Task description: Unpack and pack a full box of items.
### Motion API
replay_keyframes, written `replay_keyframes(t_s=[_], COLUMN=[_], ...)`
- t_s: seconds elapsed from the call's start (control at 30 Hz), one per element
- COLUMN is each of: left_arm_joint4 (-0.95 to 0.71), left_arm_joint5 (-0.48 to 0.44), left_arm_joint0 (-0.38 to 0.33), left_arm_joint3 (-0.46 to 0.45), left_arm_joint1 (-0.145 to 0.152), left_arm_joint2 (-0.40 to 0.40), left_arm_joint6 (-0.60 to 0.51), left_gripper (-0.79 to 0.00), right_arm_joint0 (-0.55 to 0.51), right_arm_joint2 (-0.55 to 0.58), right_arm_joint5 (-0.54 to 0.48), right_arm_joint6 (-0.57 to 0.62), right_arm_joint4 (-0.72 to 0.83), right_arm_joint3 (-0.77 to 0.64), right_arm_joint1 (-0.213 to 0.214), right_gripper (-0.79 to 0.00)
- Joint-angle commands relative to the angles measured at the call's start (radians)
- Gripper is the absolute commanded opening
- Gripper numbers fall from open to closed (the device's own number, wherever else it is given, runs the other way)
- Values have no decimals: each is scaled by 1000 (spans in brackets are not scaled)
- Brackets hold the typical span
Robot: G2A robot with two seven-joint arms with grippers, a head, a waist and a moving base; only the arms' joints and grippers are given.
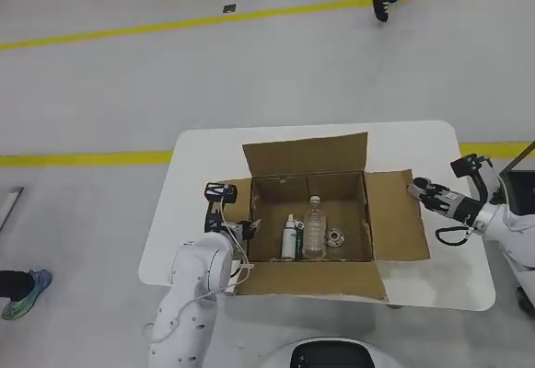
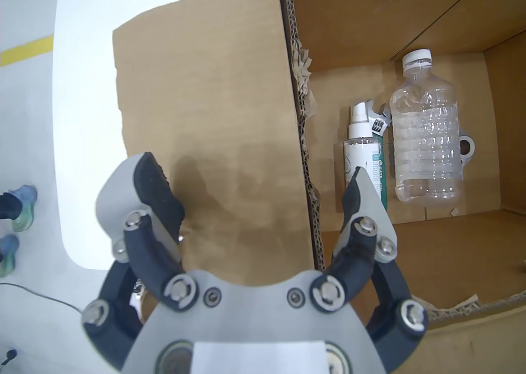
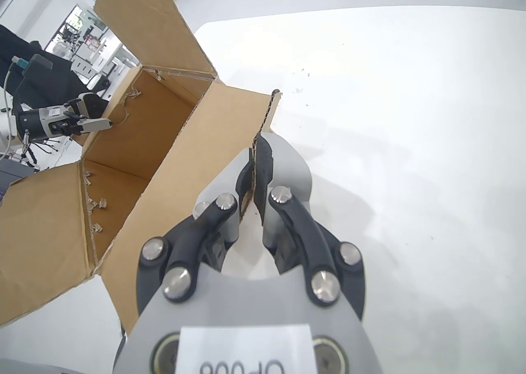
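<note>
Our left hand hangs over the left side of the box, spread wide and holding nothing. One of its fingers sits above the left flap, which is folded outward. The other finger is over the box's left wall, with the inside of the box below it. In the top view we see this hand just beside the box's left wall.

Our right hand is closed on the outer edge of the right flap, with the cardboard pinched between its pads. In the top view this hand is at the far outer corner of that flap, which lies spread out over the tabletop.

We see the box standing open near the middle of the tabletop, with all four flaps folded out. On its floor lies a clear bottle with a white cap, on its side. A white spray bottle lies just beside it, on the side nearer the left wall. A wrench shows between the two, partly covered by them. A small metal part peeks out on the bottle's other side, touching it or very close; we cannot tell which.
</note>
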Motion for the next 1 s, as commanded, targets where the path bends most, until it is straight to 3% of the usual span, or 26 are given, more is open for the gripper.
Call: replay_keyframes(t_s=[0.0, 0.27, 0.7, 0.73, 0.77, 0.83, 0.97], left_arm_joint4=[-7, -4, -21, -23, -24, -28, -41], left_arm_joint5=[-2, -10, -16, -18, -17, -17, -21], left_arm_joint0=[-1, -12, -39, -42, -44, -49, -54], left_arm_joint3=[4, -23, -130, -138, -143, -157, -183], left_arm_joint1=[0, 0, -6, -6, -7, -8, -12], left_arm_joint2=[-2, 4, 54, 58, 61, 71, 101], left_arm_joint6=[3, -10, -10, -9, -10, -9, -2], left_gripper=[0, 0, 0, 0, 0, 0, 0], right_arm_joint0=[5, 1, -139, -148, -157, -171, -191], right_arm_joint2=[-4, 11, 138, 144, 147, 149, 165], right_arm_joint5=[-3, -2, 11, 15, 18, 16, 16], right_arm_joint6=[-1, -6, 2, 2, 4, 15, 2], right_arm_joint4=[-1, -16, 22, 21, 20, 25, -24], right_arm_joint3=[7, -22, -171, -180, -188, -204, -237], right_arm_joint1=[-1, 3, 25, 26, 27, 28, 31], right_gripper=[-785, -785, -785, -720, -523, 0, 0])
